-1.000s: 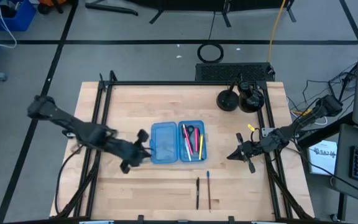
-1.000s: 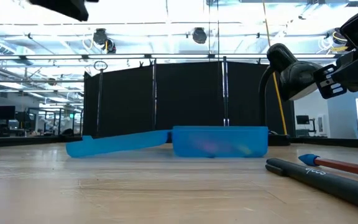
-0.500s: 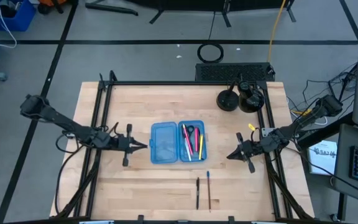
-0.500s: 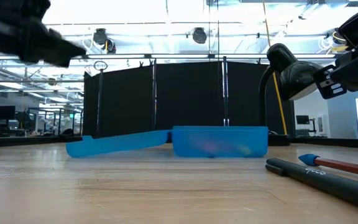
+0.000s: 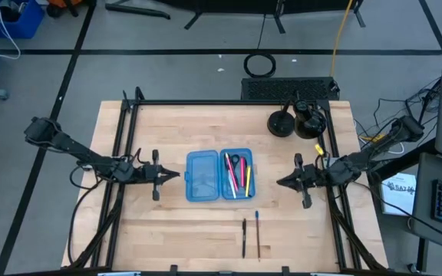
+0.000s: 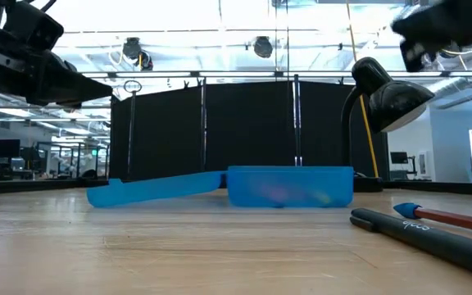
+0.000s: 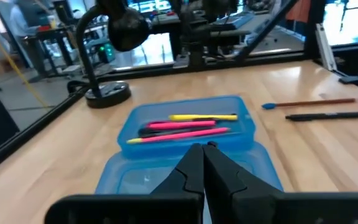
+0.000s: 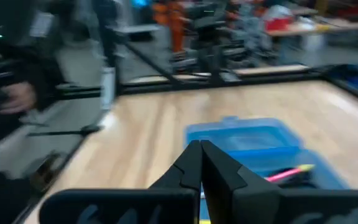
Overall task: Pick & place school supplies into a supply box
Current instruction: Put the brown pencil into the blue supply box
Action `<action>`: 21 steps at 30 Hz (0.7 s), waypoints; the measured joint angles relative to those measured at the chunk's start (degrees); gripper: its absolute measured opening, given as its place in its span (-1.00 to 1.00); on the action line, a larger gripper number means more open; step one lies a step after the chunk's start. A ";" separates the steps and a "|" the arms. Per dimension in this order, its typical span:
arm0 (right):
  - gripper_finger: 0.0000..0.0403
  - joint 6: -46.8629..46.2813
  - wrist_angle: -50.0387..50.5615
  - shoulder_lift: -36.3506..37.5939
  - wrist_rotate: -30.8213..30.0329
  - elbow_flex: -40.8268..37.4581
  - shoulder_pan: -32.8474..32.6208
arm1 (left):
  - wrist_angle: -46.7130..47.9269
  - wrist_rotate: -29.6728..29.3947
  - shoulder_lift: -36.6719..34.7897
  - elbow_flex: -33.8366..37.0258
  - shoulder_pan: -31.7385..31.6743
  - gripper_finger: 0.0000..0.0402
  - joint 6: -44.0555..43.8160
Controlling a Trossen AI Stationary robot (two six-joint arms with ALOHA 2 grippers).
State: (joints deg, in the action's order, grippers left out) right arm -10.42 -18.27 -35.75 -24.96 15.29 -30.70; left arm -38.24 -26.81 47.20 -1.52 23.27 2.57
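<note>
The supply box lies open at the table's middle, its lid half flat on the left and its tray half on the right. The tray holds black-handled scissors, pink pens and a yellow one. A black pen and a blue-tipped pencil lie on the wood nearer the front edge. My left gripper hovers shut just left of the lid, pointing level at the box. On the other side of the box, my right gripper is also shut and level, pointing at the tray.
A black desk lamp with a round black base stands at the far right. Black frame rails run along the table's left and right sides. Bare wood lies in front of and behind the box.
My left arm has drawn back toward the table's left edge and sunk, and its gripper has tipped from pointing downward near the lid to level. My right gripper has risen a little. The box and the supplies have stayed put.
</note>
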 joint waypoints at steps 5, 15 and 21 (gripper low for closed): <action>-1.00 -9.28 23.52 -12.72 -7.77 21.63 -0.57 | 0.25 -0.26 0.01 0.00 0.00 -0.98 -1.71; -1.00 -51.29 71.35 -44.79 -2.15 61.88 1.54 | 1.06 -0.28 0.02 0.00 0.00 -0.97 -7.61; -1.00 -70.56 82.67 -56.95 6.37 69.97 3.84 | 2.51 -0.23 0.02 -0.02 0.00 -0.97 -9.22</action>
State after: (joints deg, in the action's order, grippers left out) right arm -80.98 64.40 -92.70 -18.59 85.25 -26.85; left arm -35.72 -27.05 47.22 -1.54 23.27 -6.66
